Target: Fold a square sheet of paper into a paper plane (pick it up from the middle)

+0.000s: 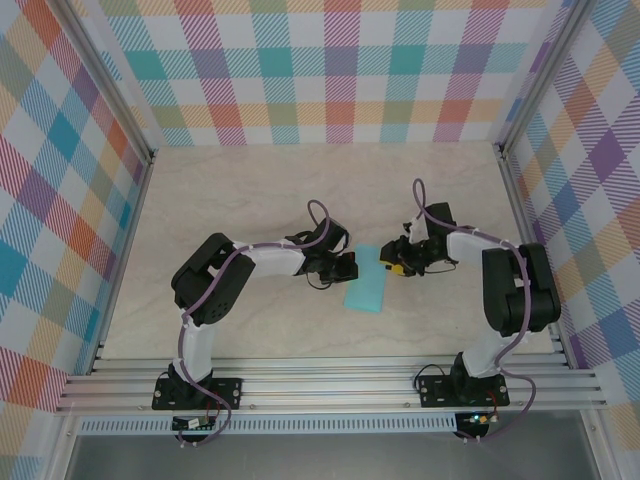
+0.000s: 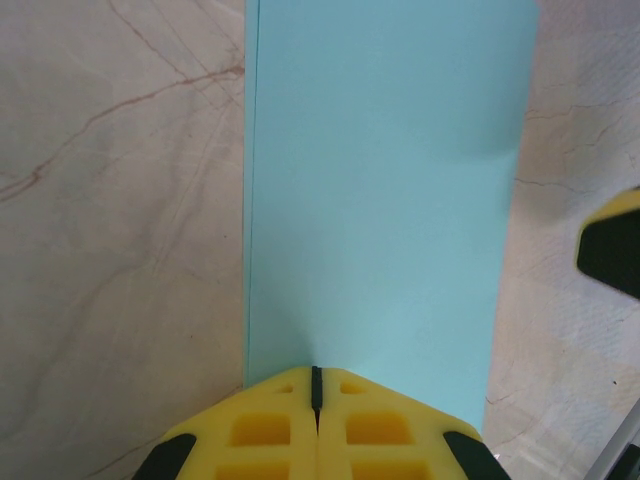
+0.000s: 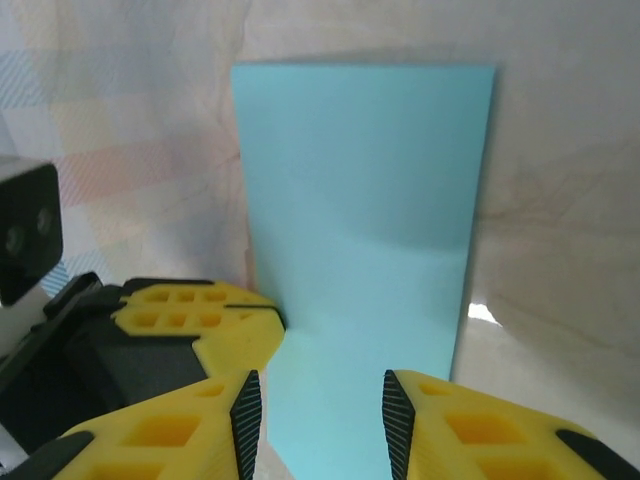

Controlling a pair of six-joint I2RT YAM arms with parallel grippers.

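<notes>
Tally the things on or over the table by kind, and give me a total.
blue paper: 1
grippers: 2 (left gripper, right gripper)
Total: 3

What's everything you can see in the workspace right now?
light-blue sheet of paper: one, cyan, narrow rectangle lying mid-table between the grippers.
beige marbled table: one, cream, under everything.
plaid walls: three, multicoloured check, left, back, right.
aluminium rails: several, silver, near edge under the arm bases.
left gripper: one, yellow and black, shut, tips at the paper's edge.
right gripper: one, yellow and black, open, over the paper.
</notes>
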